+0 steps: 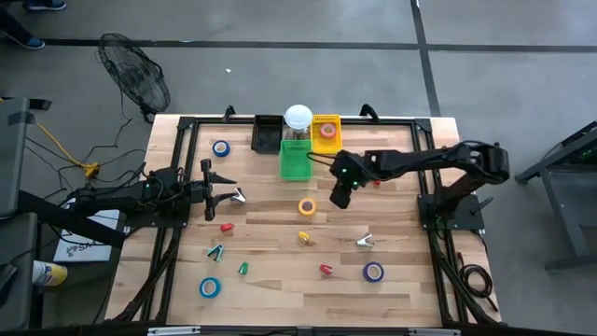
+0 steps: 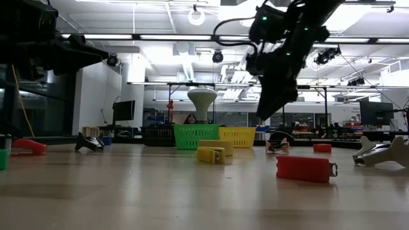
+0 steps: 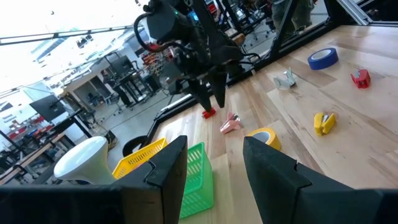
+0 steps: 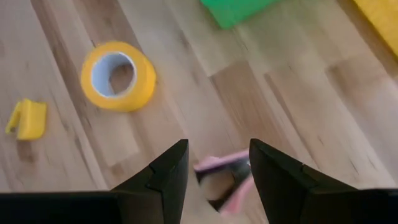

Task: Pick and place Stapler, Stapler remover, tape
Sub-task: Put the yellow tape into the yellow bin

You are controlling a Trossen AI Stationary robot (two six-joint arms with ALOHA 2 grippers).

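My right gripper (image 1: 338,200) hangs open above the middle of the table, slanting down. A small pink staple remover (image 4: 221,178) lies on the wood right below the gap between its fingers (image 3: 210,102), untouched. A yellow tape roll (image 1: 307,206) lies flat just left of it. More tape lies about: blue (image 1: 210,287), blue (image 1: 221,147), purple (image 1: 373,272). A yellow stapler-like piece (image 1: 305,237) and a silver remover (image 1: 365,241) rest nearer the front edge. My left gripper (image 3: 214,155) waits open and level at the table's left.
A black basket (image 1: 268,133), a green basket (image 1: 296,161) and a yellow basket (image 1: 326,133) stand at the far edge, with a white round-topped jar (image 1: 298,117) between them. Small red pieces (image 1: 226,227), (image 1: 326,270) and green pieces (image 1: 242,269) dot the near half.
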